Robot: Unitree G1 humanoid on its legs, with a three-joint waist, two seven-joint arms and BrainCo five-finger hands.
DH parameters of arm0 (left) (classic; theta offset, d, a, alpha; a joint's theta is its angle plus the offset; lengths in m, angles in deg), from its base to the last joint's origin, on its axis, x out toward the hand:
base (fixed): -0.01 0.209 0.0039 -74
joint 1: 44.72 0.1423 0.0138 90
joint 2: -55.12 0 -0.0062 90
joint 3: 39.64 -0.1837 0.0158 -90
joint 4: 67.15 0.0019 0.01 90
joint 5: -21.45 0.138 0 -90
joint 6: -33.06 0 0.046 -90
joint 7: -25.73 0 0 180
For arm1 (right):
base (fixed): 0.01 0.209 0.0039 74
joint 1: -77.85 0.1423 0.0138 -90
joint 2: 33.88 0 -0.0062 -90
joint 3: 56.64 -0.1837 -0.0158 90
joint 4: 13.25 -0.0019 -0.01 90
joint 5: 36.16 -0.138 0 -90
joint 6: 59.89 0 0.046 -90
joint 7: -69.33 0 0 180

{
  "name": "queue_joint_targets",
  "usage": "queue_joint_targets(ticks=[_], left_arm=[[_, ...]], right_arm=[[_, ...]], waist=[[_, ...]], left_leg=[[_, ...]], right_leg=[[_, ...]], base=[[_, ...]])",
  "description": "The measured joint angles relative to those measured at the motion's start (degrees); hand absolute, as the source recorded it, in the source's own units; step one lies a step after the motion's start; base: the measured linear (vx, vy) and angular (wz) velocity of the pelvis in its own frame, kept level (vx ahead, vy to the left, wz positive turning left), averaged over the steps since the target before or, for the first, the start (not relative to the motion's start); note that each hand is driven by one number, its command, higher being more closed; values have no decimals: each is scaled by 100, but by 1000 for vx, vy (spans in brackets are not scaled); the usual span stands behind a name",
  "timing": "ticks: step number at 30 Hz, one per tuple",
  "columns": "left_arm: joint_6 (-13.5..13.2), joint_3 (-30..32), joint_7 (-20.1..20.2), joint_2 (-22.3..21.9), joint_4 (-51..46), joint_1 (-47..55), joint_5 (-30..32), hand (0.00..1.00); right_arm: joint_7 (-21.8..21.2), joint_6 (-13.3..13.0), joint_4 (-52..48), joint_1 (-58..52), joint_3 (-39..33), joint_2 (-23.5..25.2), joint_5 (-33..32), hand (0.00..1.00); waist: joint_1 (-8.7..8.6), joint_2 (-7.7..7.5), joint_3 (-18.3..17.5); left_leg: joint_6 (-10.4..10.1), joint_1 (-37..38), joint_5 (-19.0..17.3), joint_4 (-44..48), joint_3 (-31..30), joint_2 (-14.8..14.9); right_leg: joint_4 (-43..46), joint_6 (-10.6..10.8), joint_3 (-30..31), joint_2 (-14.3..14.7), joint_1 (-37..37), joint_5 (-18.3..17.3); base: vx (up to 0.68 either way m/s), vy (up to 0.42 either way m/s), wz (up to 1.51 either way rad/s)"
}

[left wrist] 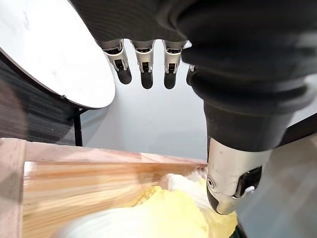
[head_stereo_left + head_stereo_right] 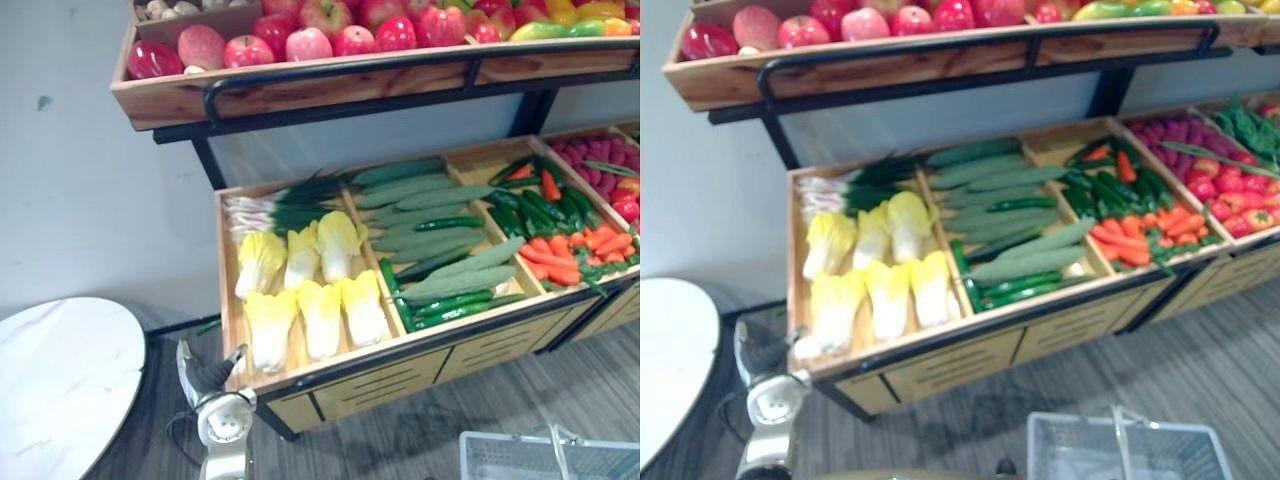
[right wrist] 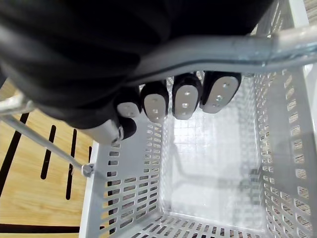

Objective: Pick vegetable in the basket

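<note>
Several yellow napa cabbages (image 2: 300,290) lie in the left bin of the wooden stand (image 2: 232,330). My left hand (image 2: 207,373) hovers at that bin's front left corner. In the left wrist view its fingers (image 1: 146,67) are straight and open, with a cabbage (image 1: 163,218) just below the thumb, apart from it. A grey plastic basket (image 2: 1130,450) hangs at the lower right, empty inside (image 3: 213,148). My right hand (image 3: 183,96) is curled round the basket's handle (image 3: 237,49).
Cucumbers (image 2: 440,240) fill the middle bin; carrots and green peppers (image 2: 565,240) lie to the right. An upper shelf of apples (image 2: 300,40) overhangs the back. A round white table (image 2: 60,380) stands at the left.
</note>
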Motion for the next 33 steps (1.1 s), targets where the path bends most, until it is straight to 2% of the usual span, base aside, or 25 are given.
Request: queue_joint_targets(ticks=[2,7,10,14,17,23,26,33], left_arm=[[47,-6,-11,175,587,-254,-32,0],[50,-12,-50,357,966,-526,-45,0],[48,-93,-98,463,980,-578,-39,0],[41,-257,-165,503,1017,-760,-39,0],[4,-371,-197,513,1007,-771,-35,0],[-13,-579,-220,492,707,-766,-19,0],[-34,-641,-229,493,616,-752,31,0],[-38,-686,-229,479,489,-746,34,0]], right_arm=[[8,-3,183,155,88,-100,0,100],[19,-130,390,404,320,-193,-1,100],[50,-158,401,497,440,-225,-3,100],[78,-208,426,512,494,-346,-5,100],[105,-208,481,512,525,-415,-6,100],[110,-215,523,546,537,-423,-7,100],[117,-218,523,548,534,-423,-6,100],[206,-217,591,542,525,-419,-6,100]], waist=[[-9,-6,5],[-99,-12,97],[-151,-46,198],[-166,13,280],[-175,57,300],[-210,56,306],[-298,54,307],[-315,55,309]], left_leg=[[-1,-4,-8,-2,14,-6],[11,-30,-52,-8,-65,-38],[17,-40,-61,-8,-66,-74],[17,-113,-61,-7,-183,-121],[17,-111,-61,-7,-187,-128],[34,-104,-135,-4,-216,-137],[29,-96,-167,3,-224,-170],[27,-85,-188,7,-212,-170]], right_leg=[[1,9,86,15,-71,8],[1,25,248,23,-192,59],[1,32,353,11,-271,93],[2,47,402,-22,-373,121],[2,47,409,-27,-373,122],[1,53,429,-32,-379,126],[1,72,444,-62,-377,137],[2,79,477,-58,-380,142]], base=[[16,-13,-20],[8,-16,-18],[-22,-12,-18],[-32,-23,-8],[-38,-27,0],[-52,-26,-1],[-47,-15,-2],[-11,-10,-2]])
